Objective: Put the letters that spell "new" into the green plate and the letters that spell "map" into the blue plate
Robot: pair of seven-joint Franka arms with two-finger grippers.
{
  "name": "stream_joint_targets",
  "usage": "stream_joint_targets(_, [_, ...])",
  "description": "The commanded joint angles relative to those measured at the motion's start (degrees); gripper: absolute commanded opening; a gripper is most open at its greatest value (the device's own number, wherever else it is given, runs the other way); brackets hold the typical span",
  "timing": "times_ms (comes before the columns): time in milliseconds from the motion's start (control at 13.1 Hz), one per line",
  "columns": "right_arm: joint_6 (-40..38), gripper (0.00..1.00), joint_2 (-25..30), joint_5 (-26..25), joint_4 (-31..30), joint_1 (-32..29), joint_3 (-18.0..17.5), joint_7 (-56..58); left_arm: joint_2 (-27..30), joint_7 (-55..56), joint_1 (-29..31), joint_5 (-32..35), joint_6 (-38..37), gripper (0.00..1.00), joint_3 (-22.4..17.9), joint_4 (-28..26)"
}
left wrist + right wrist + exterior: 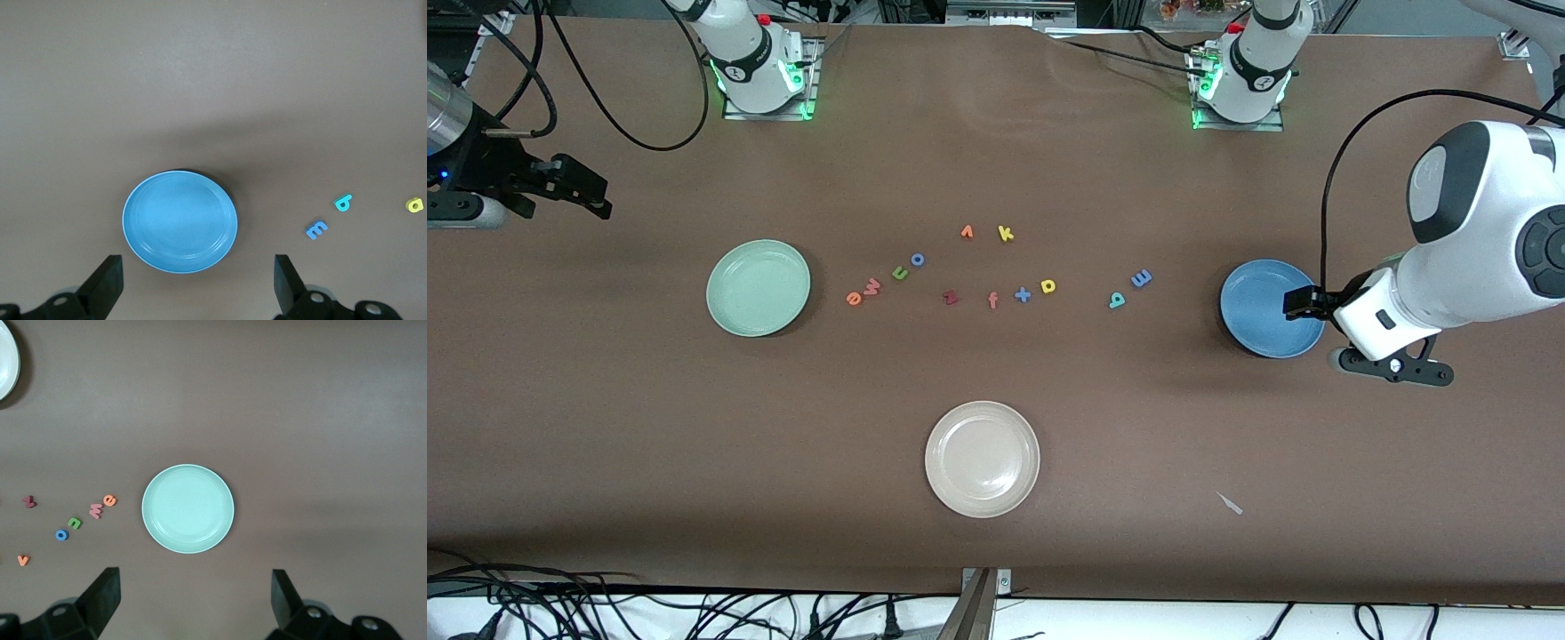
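The left gripper (197, 283) has its fingers spread wide and holds nothing; it hangs over the edge of the blue plate (180, 221) at the left arm's end of the table. The right gripper (193, 600) is just as wide apart and empty, up in the air past the green plate (188, 508) at the right arm's end of the table.

Both plates are bare, so nothing of the task is done yet. All six letters lie on the brown table (996, 400) between the two plates. The orange e (854, 299), the coral w (871, 286) and the green n (900, 273) sit in a short line just beside the green plate. The blue m (1141, 278) and the teal p (1117, 300) lie close together near the blue plate, and the yellow a (1048, 285) lies nearer the middle, beside a blue plus sign (1023, 294).

A blue o (917, 260), a dark red z (951, 298), a yellow k (1005, 233) and the cream-white plate (983, 459) are to stay out of it
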State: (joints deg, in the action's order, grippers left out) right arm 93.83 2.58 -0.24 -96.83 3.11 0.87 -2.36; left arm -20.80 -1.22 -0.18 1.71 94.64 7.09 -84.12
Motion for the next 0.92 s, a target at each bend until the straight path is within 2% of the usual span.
stream_joint_targets(0, [-0.14,1.0,0.58,0.5,-0.38,-0.04,-0.16,-0.63,0.5,-1.15,-0.17,-1.53,0.8,0.99,-0.23,-0.88])
stream_joint_targets(839, [-0.14,1.0,0.58,0.5,-0.38,-0.04,-0.16,-0.63,-0.38,0.17,-2.37,-1.62,0.89,0.99,-0.14,-0.79])
